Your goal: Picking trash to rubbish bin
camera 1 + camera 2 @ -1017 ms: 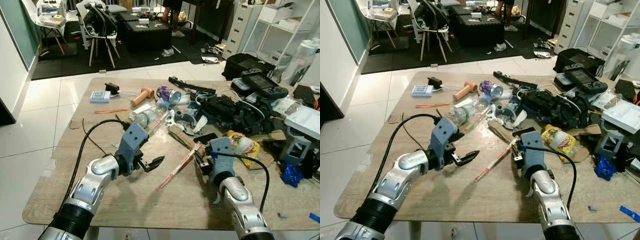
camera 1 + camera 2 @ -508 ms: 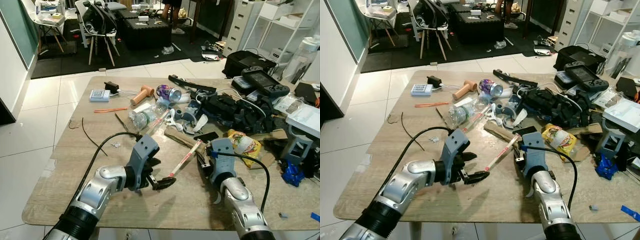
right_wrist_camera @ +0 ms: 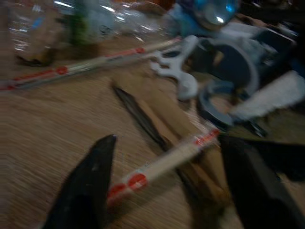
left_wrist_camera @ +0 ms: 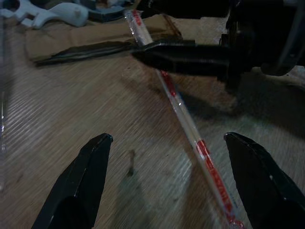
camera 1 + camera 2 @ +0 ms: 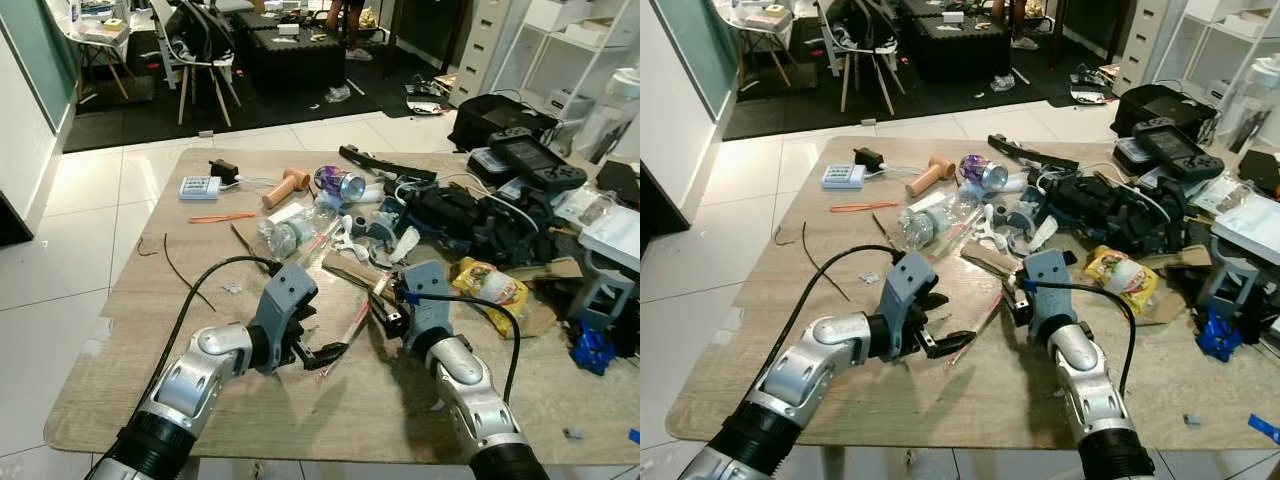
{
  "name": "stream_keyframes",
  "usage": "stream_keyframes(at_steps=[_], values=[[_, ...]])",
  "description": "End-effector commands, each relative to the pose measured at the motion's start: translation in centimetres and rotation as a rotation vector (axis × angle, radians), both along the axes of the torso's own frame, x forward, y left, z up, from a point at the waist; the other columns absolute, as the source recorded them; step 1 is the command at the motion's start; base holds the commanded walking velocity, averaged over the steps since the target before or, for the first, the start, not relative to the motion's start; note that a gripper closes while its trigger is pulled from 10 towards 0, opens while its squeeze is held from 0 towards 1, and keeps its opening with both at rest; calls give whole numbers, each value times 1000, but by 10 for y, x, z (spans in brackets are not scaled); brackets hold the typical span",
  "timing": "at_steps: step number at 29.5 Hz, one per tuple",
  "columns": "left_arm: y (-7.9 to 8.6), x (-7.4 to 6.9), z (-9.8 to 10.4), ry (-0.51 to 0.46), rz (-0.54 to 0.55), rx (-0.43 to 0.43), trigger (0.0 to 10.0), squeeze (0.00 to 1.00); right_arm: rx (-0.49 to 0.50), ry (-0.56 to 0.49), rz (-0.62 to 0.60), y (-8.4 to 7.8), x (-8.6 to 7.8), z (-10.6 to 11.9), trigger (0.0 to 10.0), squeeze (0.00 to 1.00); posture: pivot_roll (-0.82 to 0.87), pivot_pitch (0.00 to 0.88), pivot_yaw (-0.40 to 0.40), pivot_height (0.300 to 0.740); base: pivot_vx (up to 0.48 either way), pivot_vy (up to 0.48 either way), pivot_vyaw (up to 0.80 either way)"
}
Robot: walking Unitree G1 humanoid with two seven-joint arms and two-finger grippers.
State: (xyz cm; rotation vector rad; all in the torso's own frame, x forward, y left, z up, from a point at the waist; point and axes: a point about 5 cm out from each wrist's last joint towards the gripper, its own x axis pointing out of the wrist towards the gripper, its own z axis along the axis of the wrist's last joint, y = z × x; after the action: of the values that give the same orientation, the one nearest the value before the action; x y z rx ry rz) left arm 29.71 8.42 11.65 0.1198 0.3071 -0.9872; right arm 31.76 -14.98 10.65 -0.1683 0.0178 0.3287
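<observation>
While both arms lean in over the near half of the worktop (image 5: 110, 330), the thing they are after is a long, thin paper-wrapped stick (image 5: 352, 322) with red printing, lying flat on the wood and running from the near middle back toward the heap of clutter at the far right. The left claw (image 5: 322, 352) is spread wide and low over the stick's near end, a finger on either side of it, and I cannot see it touching yet. The right claw (image 5: 1016, 300) is also open, straddling the far end where the stick rests against a flat brown paper sleeve (image 5: 352, 272). It looks feather-light and thin, stiff enough to lift whole but easy to bend or snap, and so flat on the wood that fingers could skate over it. I would pinch it near the middle or a little in from an end, across its width, closing gently so it does not flick away. Behind it lie a crushed clear bottle (image 5: 290, 233), a purple can (image 5: 338, 184) and a yellow snack packet (image 5: 487, 284).
</observation>
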Motion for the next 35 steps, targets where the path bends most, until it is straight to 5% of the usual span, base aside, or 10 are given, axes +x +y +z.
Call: stream_keyframes(at_steps=[1, 12, 13, 14, 15, 35], values=[[1, -2, -1, -1, -6, -5, 10000, 1000, -11, -25, 52, 7, 0, 5, 10000, 1000, -95, 81, -2, 740, 0, 0, 0], [4, 0, -2, -21, 19, 15, 10000, 1000, -44, 51, 103, 11, 8, -9, 10000, 1000, -89, 75, 3, 740, 0, 0, 0], [5, 2, -2, -26, 24, 21, 10000, 1000, -75, 80, 122, 9, 12, -11, 10000, 349, -89, 80, 4, 740, 0, 0, 0], [5, 3, -2, -27, 26, 22, 10000, 1000, -79, 88, 125, 8, 13, -12, 10000, 349, -89, 80, 4, 740, 0, 0, 0], [5, 3, -2, -28, 28, 24, 10000, 1000, -83, 101, 124, 6, 15, -13, 10000, 0, -89, 82, 3, 740, 0, 0, 0], [10, 4, 0, -35, 34, 36, 10000, 1000, -214, 281, 504, 6, 8, -6, 10000, 0, -87, 96, 2, 740, 0, 0, 0]])
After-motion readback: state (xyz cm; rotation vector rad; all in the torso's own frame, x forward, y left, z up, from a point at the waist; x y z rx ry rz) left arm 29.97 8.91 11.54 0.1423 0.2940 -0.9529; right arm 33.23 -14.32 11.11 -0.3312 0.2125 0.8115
